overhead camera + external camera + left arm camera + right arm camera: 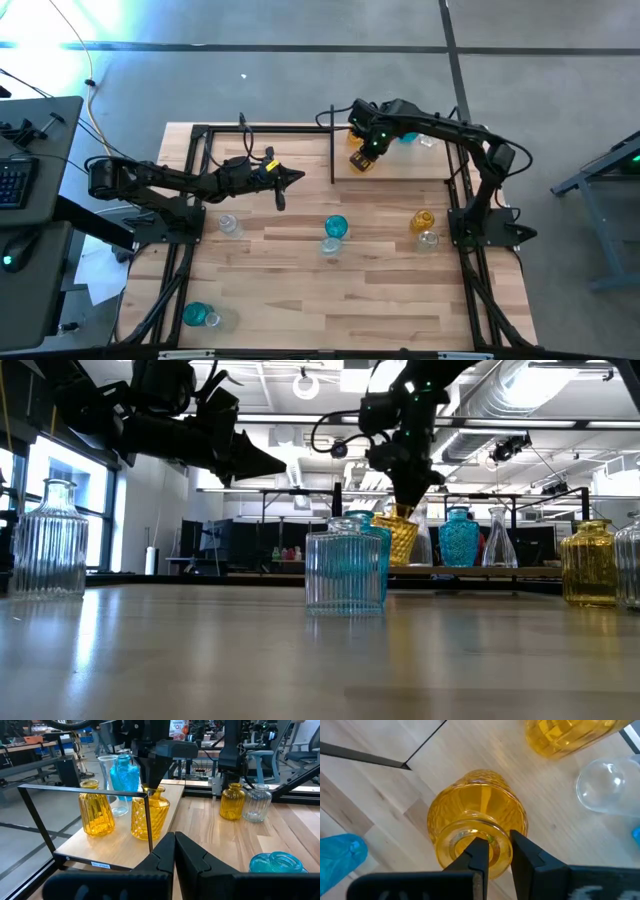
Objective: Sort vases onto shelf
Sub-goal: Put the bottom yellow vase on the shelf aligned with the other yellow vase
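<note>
the right claw (495, 851) is over the shelf (120, 854), its two fingers pinching the rim of an amber vase (479, 820), one finger inside the mouth and one outside; the vase looks tilted, its base at or just above the board near the shelf's front edge, close to the black upright post (148, 822); i cannot tell for sure whether the base is fully down. to do this step well, i would judge the vase should be brought upright and seated flat before the fingers part, then the claw lifted straight up so the inner finger does not drag the neck over; keep it clear of the post and of the ribbed amber vase (96, 807) just beside it.

the left claw (174, 851) hangs above the worktop (300, 300) near its left side, fingers pressed together, holding nothing.

on the shelf besides the two amber ones: a teal vase (123, 774) with a clear vase (111, 782) on each side of it; none of the vases appears to hold anything. on the worktop wait an amber and a clear vase near the right arm's base, a teal and clear pair mid-board, one clear at left, and a teal with a clear at the near left corner.
</note>
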Available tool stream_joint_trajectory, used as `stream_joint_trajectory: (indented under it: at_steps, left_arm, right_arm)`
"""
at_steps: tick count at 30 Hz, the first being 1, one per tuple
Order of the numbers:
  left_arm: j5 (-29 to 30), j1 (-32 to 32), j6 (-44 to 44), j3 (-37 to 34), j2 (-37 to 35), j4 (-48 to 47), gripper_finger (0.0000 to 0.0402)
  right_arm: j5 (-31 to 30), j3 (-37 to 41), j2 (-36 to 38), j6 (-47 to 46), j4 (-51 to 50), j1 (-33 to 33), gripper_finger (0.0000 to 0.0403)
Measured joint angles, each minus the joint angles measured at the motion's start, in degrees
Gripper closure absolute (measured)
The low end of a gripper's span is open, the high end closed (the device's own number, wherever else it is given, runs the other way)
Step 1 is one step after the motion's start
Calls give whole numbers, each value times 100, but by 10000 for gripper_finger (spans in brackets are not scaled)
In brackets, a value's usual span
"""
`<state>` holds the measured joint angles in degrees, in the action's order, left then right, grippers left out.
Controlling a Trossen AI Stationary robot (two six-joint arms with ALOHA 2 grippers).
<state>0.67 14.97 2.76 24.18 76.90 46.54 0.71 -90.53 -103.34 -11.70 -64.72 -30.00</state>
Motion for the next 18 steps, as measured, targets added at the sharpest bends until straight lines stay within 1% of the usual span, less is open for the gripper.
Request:
stream_joint_trajectory:
  at_steps: [10,14,18]
  left_arm:
    - [0,1,-13,0,0,0,401]
    - [0,1,-13,0,1,0,401]
    - [0,2,-11,0,0,-1,401]
  right_arm:
    - [-17,-3,-35,63,223,-2,364]
    - [-150,10,-53,59,497,-2,348]
    - [-267,13,-56,128,693,-2,321]
